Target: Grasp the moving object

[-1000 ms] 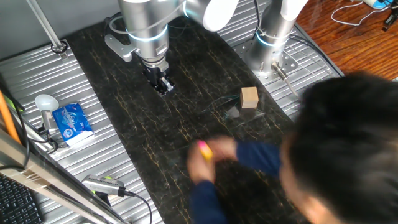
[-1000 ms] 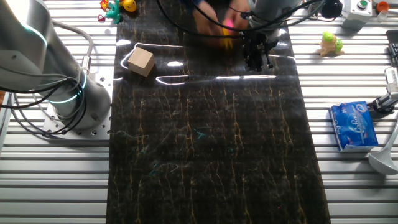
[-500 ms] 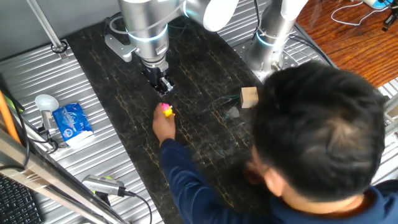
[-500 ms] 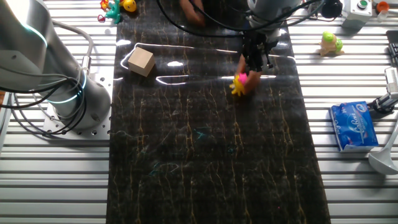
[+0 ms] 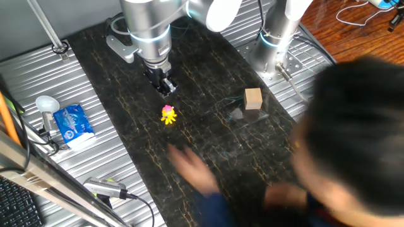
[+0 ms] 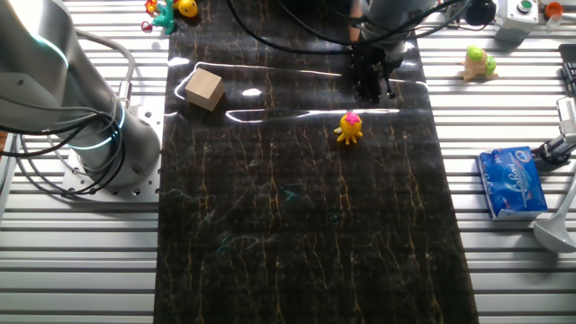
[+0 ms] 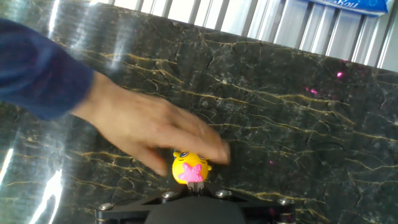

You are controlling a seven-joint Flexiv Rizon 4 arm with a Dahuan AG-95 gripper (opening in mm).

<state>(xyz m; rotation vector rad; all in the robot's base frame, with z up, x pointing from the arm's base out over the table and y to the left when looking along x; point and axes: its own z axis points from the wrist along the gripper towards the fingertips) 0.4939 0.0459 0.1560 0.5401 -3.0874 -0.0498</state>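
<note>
The moving object (image 5: 168,114) is a tiny toy with a pink top and yellow splayed legs. It stands on the dark marble mat, also seen in the other fixed view (image 6: 349,127). My gripper (image 5: 166,88) hangs above the mat just behind the toy, apart from it, with its fingers together and empty; it also shows in the other fixed view (image 6: 369,90). In the hand view the toy (image 7: 189,168) sits right in front of my gripper (image 7: 198,185), and a person's hand (image 7: 155,134) is beside it.
A tan wooden cube (image 5: 253,98) lies on the mat to the right. A person's blurred hand (image 5: 189,167) and head (image 5: 360,126) fill the near right. A blue tissue pack (image 5: 72,124) and a turtle toy (image 6: 477,61) lie off the mat. A second arm's base (image 5: 278,38) stands behind.
The person's hand brought the toy onto the mat in front of my gripper, left it there and drew back toward the near edge. My gripper has not moved.
</note>
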